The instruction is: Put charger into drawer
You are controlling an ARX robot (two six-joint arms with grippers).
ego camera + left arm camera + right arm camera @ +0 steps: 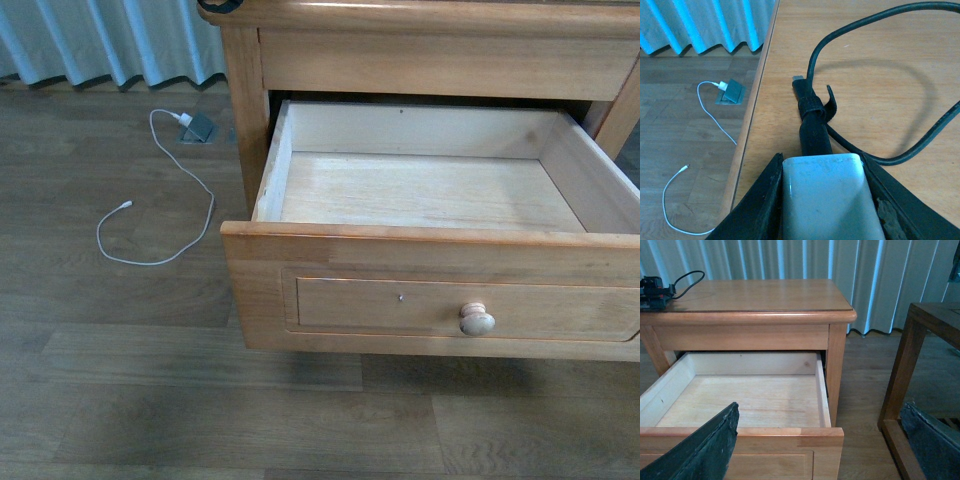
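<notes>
The charger [825,197], a white block, sits between the jaws of my left gripper [821,160], which is shut on it over the nightstand top [880,45]. Its black cable [812,125], bound with a strap, loops across that top. The drawer [430,190] is pulled open below, showing its pale wood interior and round knob [477,319]. My right gripper [817,445] is open and holds nothing, in front of the drawer's right front corner [810,432]. The left gripper and cable also show at the top's far corner in the right wrist view [655,292].
A long white cable [160,200] lies on the wood floor left of the nightstand, plugged into a floor socket [198,127]. Curtains [790,260] hang behind. A wooden table frame [900,370] stands to the nightstand's right.
</notes>
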